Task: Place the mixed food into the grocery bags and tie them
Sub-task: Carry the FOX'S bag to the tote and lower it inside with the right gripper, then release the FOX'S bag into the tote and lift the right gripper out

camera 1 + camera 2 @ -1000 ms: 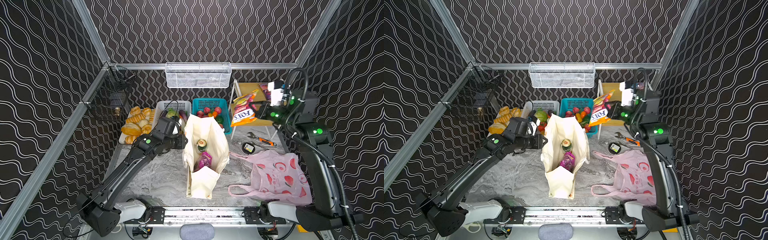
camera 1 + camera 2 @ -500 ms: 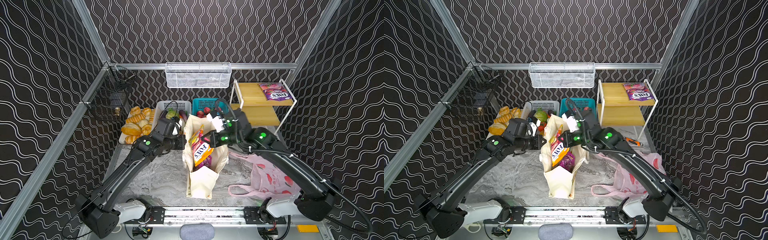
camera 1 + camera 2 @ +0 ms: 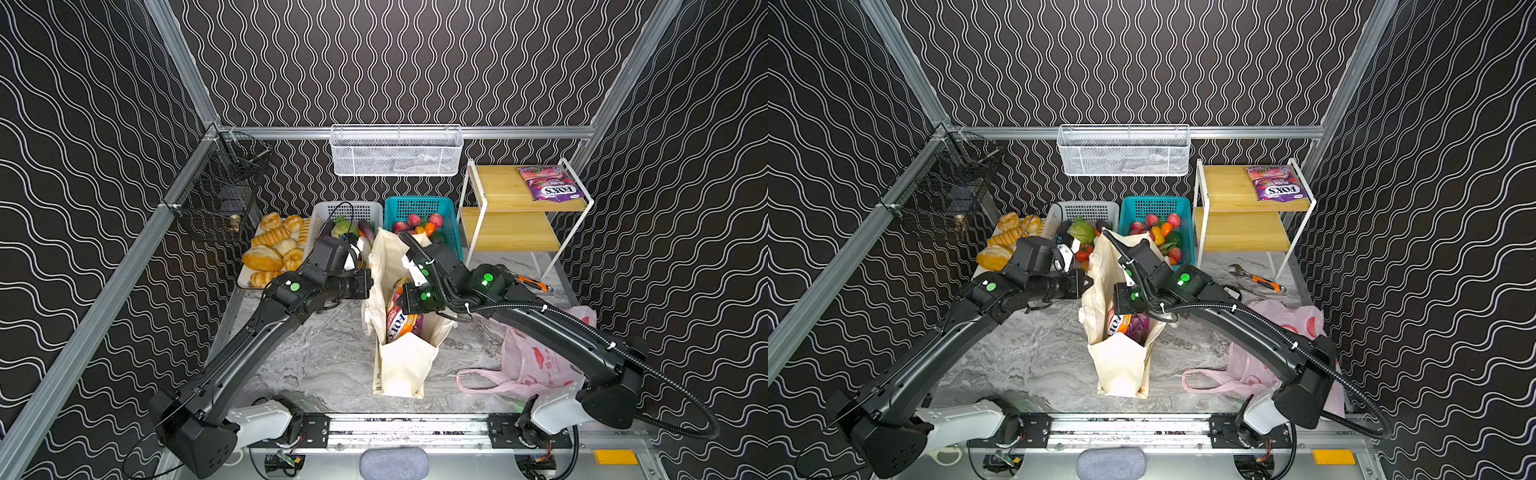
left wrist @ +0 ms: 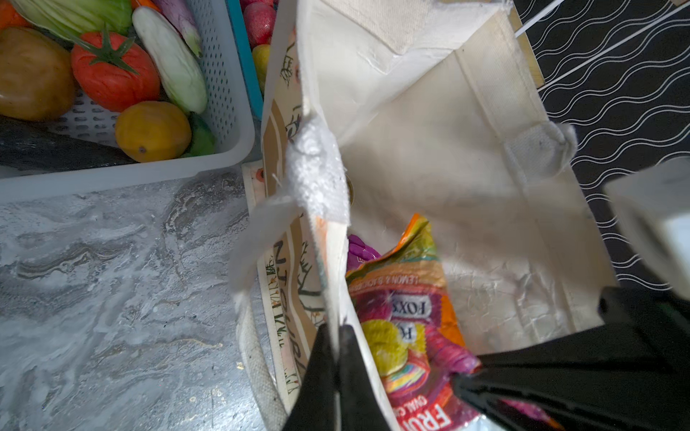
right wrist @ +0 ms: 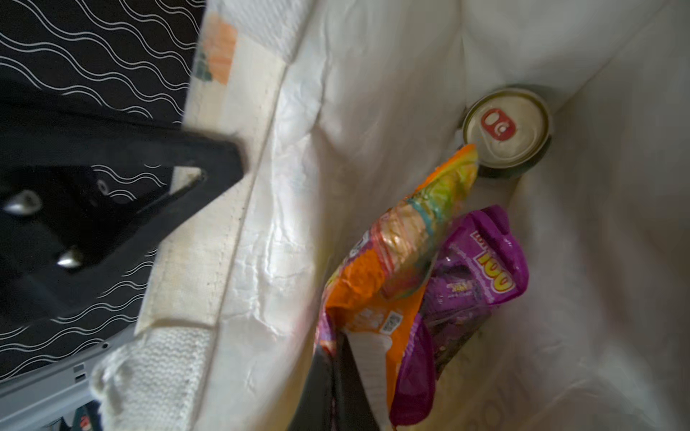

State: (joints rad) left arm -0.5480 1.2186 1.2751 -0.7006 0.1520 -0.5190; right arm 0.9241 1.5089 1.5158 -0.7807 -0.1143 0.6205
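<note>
Orange crinkled film makes up the FOX'S candy bag (image 5: 373, 283). It is pinched at its flat sealed edge by the right pincer (image 5: 338, 347), whose fingers are pressed together on it. It is hung inside the canvas tote (image 3: 405, 361) at the middle of the tabletop (image 3: 316, 357). A light weight and a slippery, rustling skin are to be expected. The seam is judged the best place for a grip, since the filled belly would slide.

The candy bag is leant against the purple pouch (image 5: 481, 261), and the green can (image 5: 507, 130) is stood upright in the tote's corner beyond. The can is judged heavier, stiff and smooth, and best taken across its body.

The tote's soft rim is pinched by the left pincer (image 4: 338, 328), closed on the cloth at the tote's 9 o'clock side, so the mouth is held open. Limp canvas would be expected to fold shut if let go. The pink plastic bag (image 3: 536, 357) is seen slack at 4 o'clock of the tote. It is judged thin, easily torn and best lifted by its loops.

"FOX'S" can be read on the candy bag, with "LEMON" and part of "FRUIT" in the left wrist view. Yellow characters like "100" are seen on the purple pouch. "FOX'S" and what looks like "BERRIES" are read on the purple packet (image 3: 548, 189) on the shelf (image 3: 498, 183) at 1 o'clock. The tote's lettering is partly hidden.
</note>
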